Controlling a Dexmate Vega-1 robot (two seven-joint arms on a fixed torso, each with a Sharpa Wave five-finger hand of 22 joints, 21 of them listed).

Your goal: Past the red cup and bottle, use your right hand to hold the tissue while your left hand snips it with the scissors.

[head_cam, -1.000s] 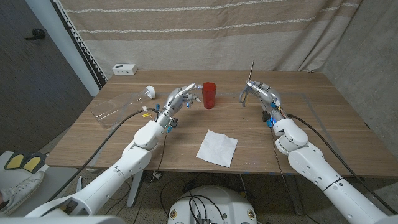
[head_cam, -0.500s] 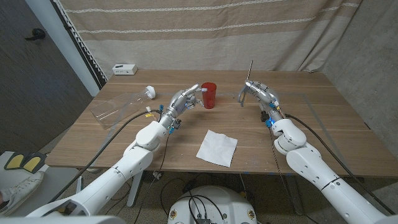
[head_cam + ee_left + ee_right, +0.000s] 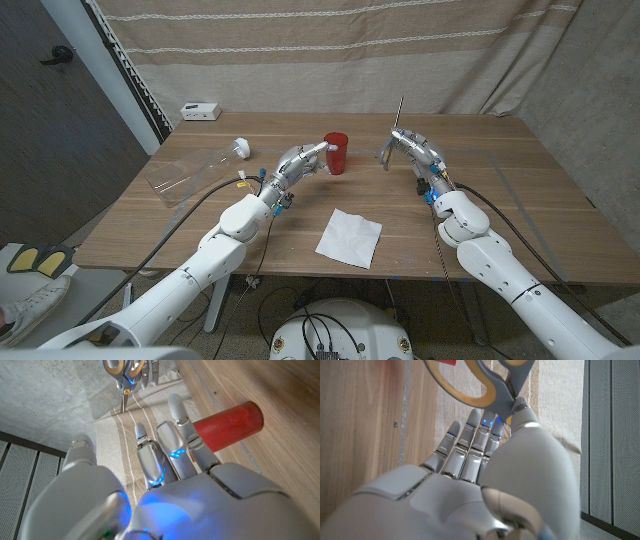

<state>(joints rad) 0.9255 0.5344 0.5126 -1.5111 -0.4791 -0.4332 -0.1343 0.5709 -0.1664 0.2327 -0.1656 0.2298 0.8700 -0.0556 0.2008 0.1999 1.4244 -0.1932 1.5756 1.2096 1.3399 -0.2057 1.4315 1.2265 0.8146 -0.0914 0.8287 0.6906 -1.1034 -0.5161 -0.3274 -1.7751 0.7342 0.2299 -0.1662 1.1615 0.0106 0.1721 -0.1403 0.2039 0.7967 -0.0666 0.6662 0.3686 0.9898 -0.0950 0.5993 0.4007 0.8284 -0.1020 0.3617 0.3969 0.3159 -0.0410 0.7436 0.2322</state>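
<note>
The white tissue lies flat near the table's front middle, with neither hand on it. Beyond it stands the red cup. A clear bottle with a white cap lies on its side at the far left. My left hand hovers just left of the cup, fingers stretched toward it and holding nothing. My right hand is raised right of the cup and grips the scissors by their grey and yellow handles, blades pointing up.
A small white box sits at the table's far left edge. A curtain hangs behind the wooden table. The bottle lies directly on the table.
My left hand has crept rightward, closer to the red cup. My right hand has shifted slightly left with the scissors. The tissue has not moved.
</note>
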